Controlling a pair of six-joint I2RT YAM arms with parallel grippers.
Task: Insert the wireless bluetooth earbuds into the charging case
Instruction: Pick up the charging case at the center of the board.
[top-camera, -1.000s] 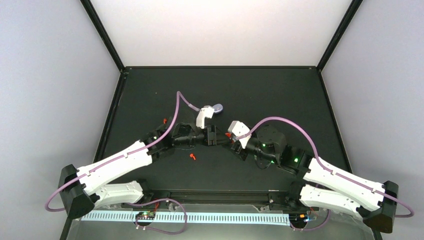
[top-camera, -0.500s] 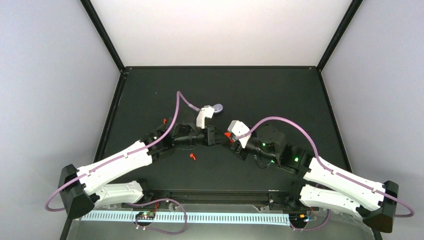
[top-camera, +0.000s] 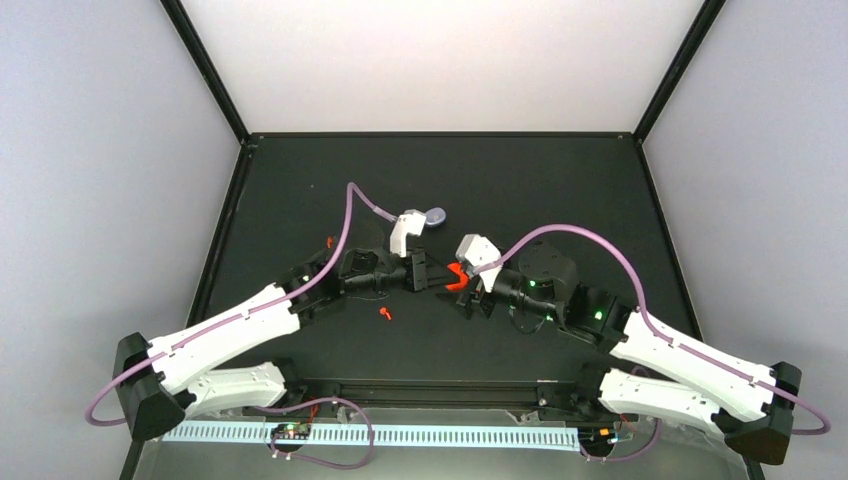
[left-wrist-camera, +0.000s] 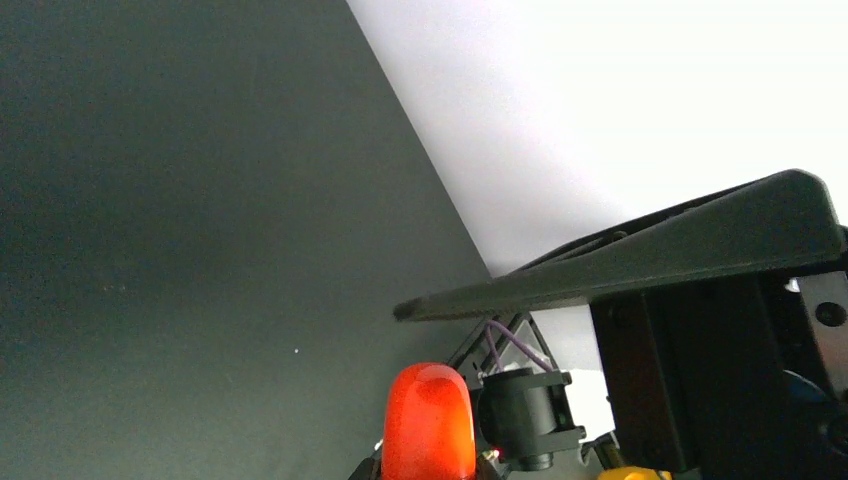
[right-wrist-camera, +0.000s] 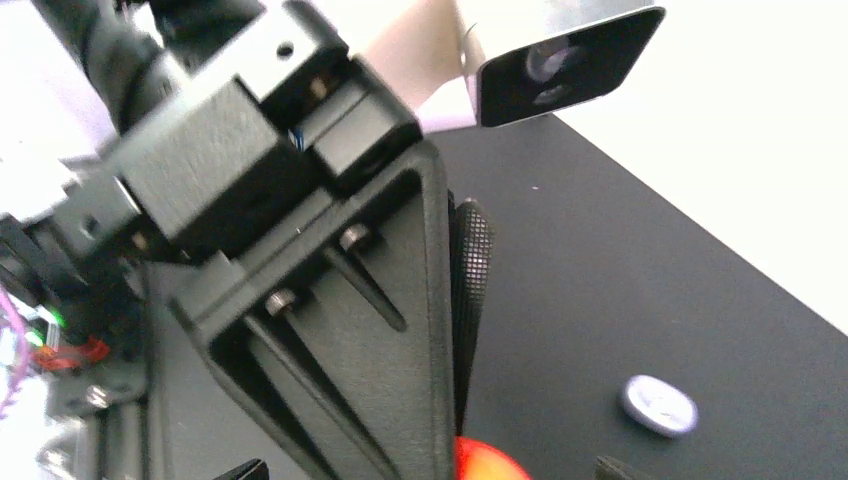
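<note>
1. Black table (top-camera: 560, 190), walled on three sides by pale panels.
2. Left arm (top-camera: 225, 335) and right arm (top-camera: 690, 355), both reaching inward to meet near the table's middle.
3. Left gripper (top-camera: 437, 279): fingers clamped on the red-orange charging case (top-camera: 457, 279), which is held off the table between the two grippers.
4. Right gripper (top-camera: 464, 288): fingers spread wide, either side of the left gripper's tips, just beside that case.
5. Lavender charging case (top-camera: 436, 214): lies on the table beyond the grippers, apart from both.
6. Red-orange earbud (top-camera: 384, 313): on the table below the left wrist.
7. Second red-orange earbud (top-camera: 329, 241): on the table further left, beside the left arm.
</note>
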